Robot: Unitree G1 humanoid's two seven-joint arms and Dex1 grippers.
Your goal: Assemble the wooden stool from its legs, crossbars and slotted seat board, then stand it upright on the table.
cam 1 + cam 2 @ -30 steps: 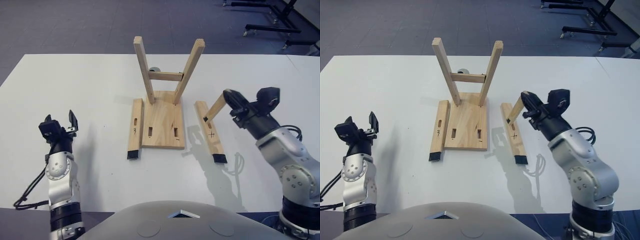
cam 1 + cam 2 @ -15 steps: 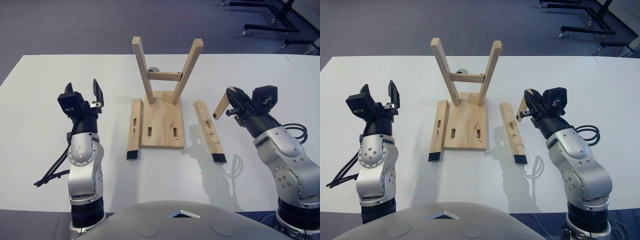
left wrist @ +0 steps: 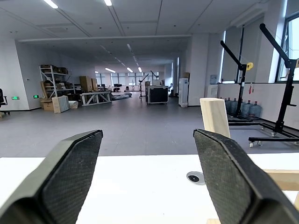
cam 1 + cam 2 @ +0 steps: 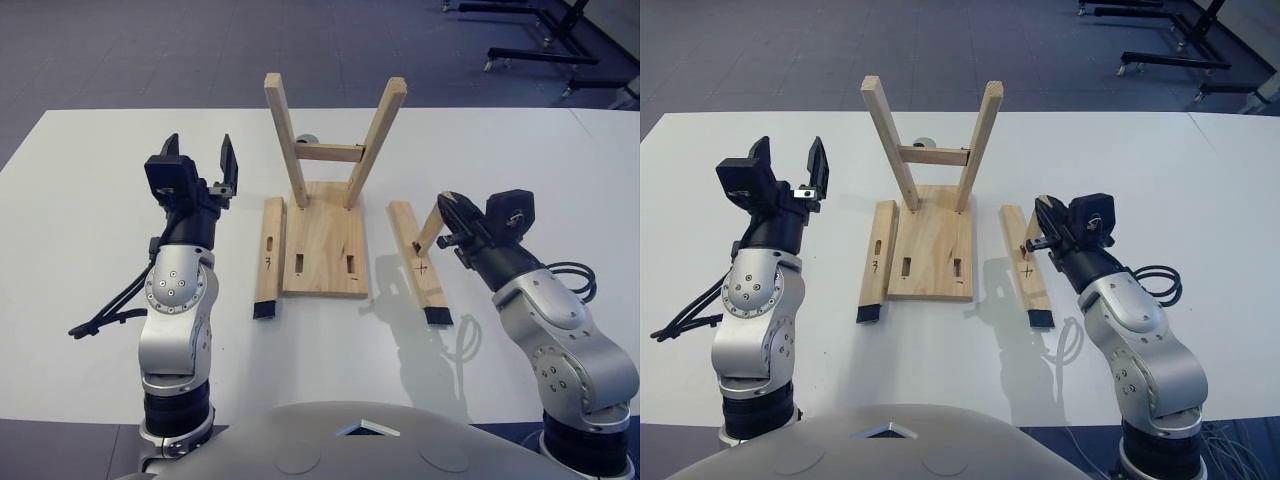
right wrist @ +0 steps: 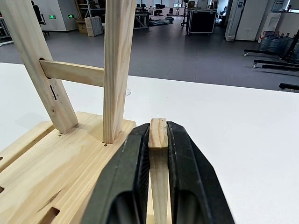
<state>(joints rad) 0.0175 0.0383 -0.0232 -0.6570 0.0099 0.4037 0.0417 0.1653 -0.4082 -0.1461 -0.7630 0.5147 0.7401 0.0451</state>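
The short pale wooden crossbar (image 4: 429,228) is pinched firmly at its upper end by the right gripper (image 4: 450,212). It slants down from the fingers until its free end sits over the loose pale wooden leg with the black foot cap (image 4: 421,265), lying on the white table (image 4: 560,170) just below the gripper; I cannot tell whether they touch. Just inboard of the gripper lies the slotted pale wooden seat board (image 4: 325,245), with two upright legs (image 4: 283,135) already planted in it and joined by a rung. Here's the danger: that loose leg is unheld, so if the bar's end misses its slot, a push could skid or roll it. A grip this far up could also let the bar twist between the pads. The left gripper (image 4: 199,150) hangs raised, fingers spread and empty, just outboard of the second loose leg (image 4: 268,255), so it steadies nothing. The right wrist view gives the grip head-on, the bar centred between the fingers (image 5: 128,168), which the head views leave vague. The head views supply the bar's slant and the leg beneath it. The left wrist view confirms nothing sits between its wide-apart pads.
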